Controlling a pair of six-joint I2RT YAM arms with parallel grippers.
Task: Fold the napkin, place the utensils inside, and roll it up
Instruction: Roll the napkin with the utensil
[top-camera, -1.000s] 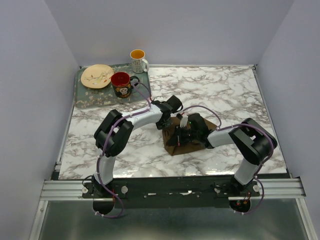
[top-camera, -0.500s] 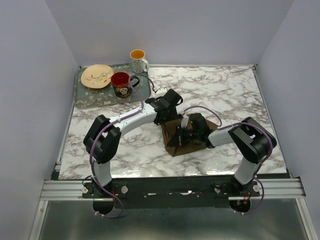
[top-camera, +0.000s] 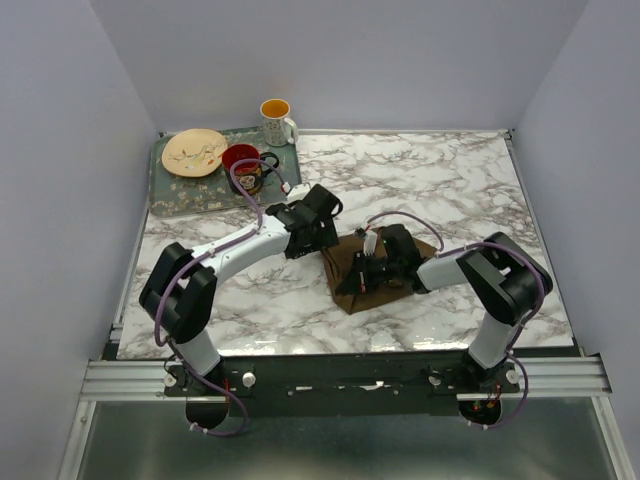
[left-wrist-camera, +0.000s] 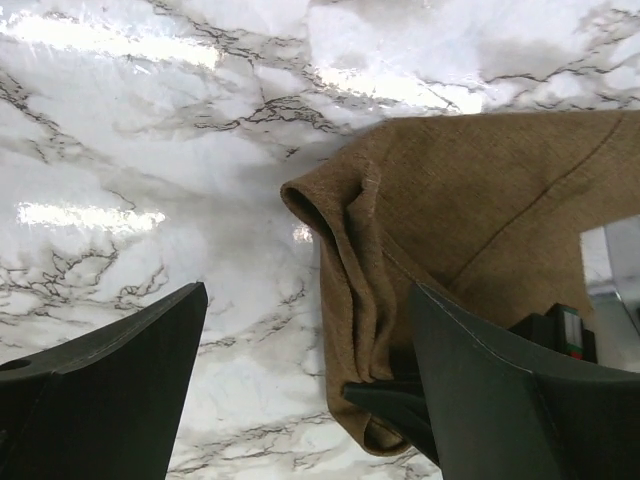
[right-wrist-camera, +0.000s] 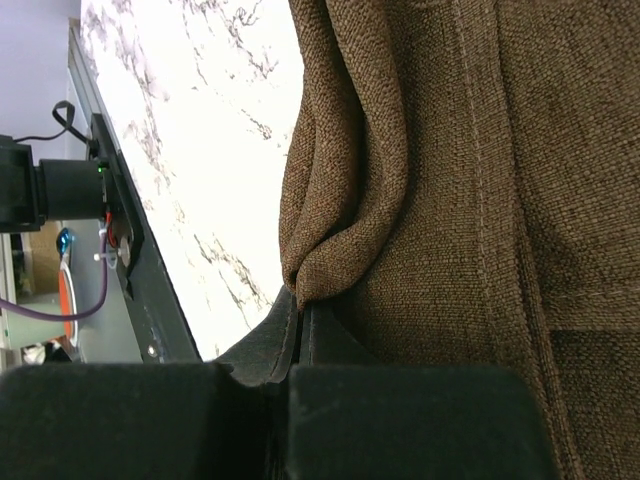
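- Lying right of centre on the marble table (top-camera: 470, 180), the napkin (top-camera: 350, 292) is a dark brown woven cloth. It is folded into a rough rectangle with soft folds gathered along its left edge.
- The right gripper (right-wrist-camera: 300, 312) is pressed together, pinching a rolled fold at that edge.
- The left gripper (left-wrist-camera: 300, 300) hovers just left of the napkin, its fingers spread wide and touching nothing.
- From above, the right wrist covers much of the cloth.
- A pale shiny patch at the right edge of the left wrist view is cut off and unidentifiable.
- The spoon cannot be made out in any view.
- A second ago the left gripper sat nearly closed at the napkin's upper left corner. It has since opened and drawn back leftward, its elbow swinging out.
- The napkin and right gripper are unchanged.
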